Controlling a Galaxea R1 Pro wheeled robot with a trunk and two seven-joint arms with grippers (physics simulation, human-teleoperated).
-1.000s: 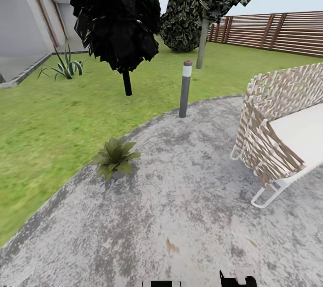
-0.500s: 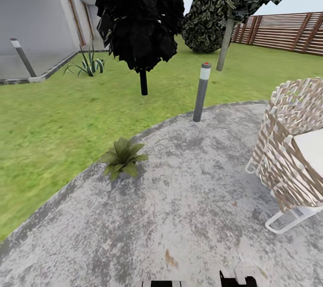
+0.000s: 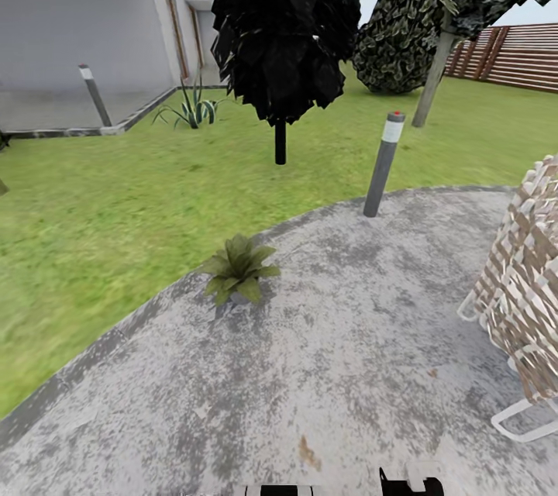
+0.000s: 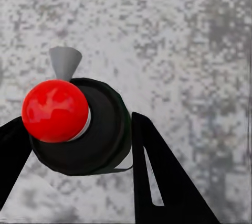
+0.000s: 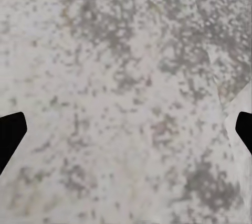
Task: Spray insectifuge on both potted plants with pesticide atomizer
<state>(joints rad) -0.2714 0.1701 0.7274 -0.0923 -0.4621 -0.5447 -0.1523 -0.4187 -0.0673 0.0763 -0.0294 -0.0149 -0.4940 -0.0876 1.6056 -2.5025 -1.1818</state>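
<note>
In the left wrist view, my left gripper (image 4: 79, 124) is shut on the pesticide atomizer (image 4: 100, 135). I see it from above: a dark round body, a red ball top and a small grey nozzle, held over the grey stone. My right gripper (image 5: 126, 129) is open, its dark fingertips (image 5: 10, 132) wide apart over bare patio stone. One potted plant (image 3: 239, 277), a low green rosette in a small grey pot, sits at the patio's edge beside the lawn, ahead and to the left. The other potted plant is out of view.
A grey bollard lamp (image 3: 383, 164) stands at the patio's far rim, another (image 3: 96, 95) by the house. A dark tree (image 3: 280, 141) and a spiky agave (image 3: 190, 110) stand on the lawn. A wicker chair (image 3: 527, 302) is at the right. A slat fence (image 3: 508, 54) runs behind.
The whole head view has swung to the left: the plant, lamp and chair have slid right in the picture and more of the house shows. Nothing itself has visibly moved.
</note>
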